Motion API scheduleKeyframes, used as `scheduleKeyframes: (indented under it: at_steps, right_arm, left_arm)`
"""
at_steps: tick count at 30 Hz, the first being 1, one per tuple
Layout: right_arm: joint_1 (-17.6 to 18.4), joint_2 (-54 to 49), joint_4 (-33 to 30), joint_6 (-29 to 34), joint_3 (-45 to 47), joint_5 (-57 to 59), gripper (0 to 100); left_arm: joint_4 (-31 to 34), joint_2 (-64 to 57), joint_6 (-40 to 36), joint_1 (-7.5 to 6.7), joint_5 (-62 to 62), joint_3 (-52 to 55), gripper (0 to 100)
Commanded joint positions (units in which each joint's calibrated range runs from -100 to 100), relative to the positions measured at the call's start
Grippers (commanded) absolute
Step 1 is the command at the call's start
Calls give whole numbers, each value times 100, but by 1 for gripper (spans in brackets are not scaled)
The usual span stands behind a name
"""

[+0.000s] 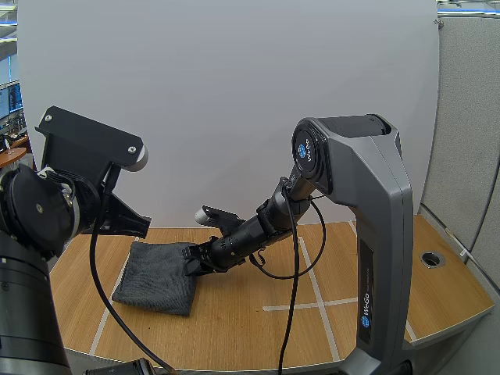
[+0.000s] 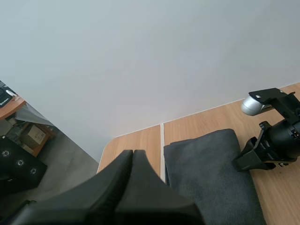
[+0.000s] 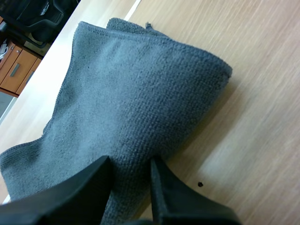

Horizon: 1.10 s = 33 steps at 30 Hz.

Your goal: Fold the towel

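A dark grey towel [image 1: 156, 275] lies folded on the left part of the wooden table [image 1: 250, 328]. My right gripper [image 1: 193, 262] reaches across to the towel's right, rounded fold edge. Over the towel [image 3: 140, 93], its two fingers stand a little apart and pinch the fold between their tips [image 3: 130, 164]. My left gripper [image 2: 132, 153] hangs high above the table's back left corner, its fingers pressed together as one dark wedge with nothing in them. From there the towel [image 2: 206, 173] shows below, with the right gripper [image 2: 246, 157] at its edge.
White tape lines [image 1: 312, 305] cross the table. A round cable hole [image 1: 431, 258] sits near the right edge. The right arm's grey column [image 1: 383, 258] stands front right, and the left arm's bulk [image 1: 47, 211] rises at the left.
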Motion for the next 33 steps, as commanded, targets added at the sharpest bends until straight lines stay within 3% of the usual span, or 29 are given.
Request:
scheduleKeyframes:
  at_steps: [1, 6, 10, 13, 16, 18, 19, 23, 27, 33]
  right_arm:
    - [5, 91, 36, -19, -19, -30, 49]
    - [58, 344, 48, -19, -19, -14, 81]
    - [178, 411, 48, -19, -19, -49, 84]
    - [233, 411, 48, -31, -28, -66, 75]
    - [233, 411, 48, -31, -28, -94, 53]
    - [226, 411, 25, -31, -28, -181, 24]
    - [213, 411, -10, -40, -28, -181, 0]
    - [122, 396, -235, -39, -28, -163, 0]
    - [-77, 192, -949, 107, -28, 20, 0]
    - [-589, -269, -1756, 242, -28, 1080, 0]
  left_arm:
    - [-21, -29, -108, 3, 4, -38, 0]
    - [-21, -29, -120, 3, 4, -38, 0]
    - [-21, -29, -120, 3, 4, -38, 0]
    - [-21, -29, -120, 3, 4, -38, 0]
    - [-10, -29, -123, 3, 4, -38, 0]
    - [-10, -29, -123, 3, 4, -38, 0]
    - [-10, -29, -123, 3, 4, -38, 0]
    - [-10, -29, -123, 3, 4, -38, 0]
    - [-12, -29, -123, 3, -14, -38, 0]
    - [-12, -29, -123, 3, -59, -38, 0]
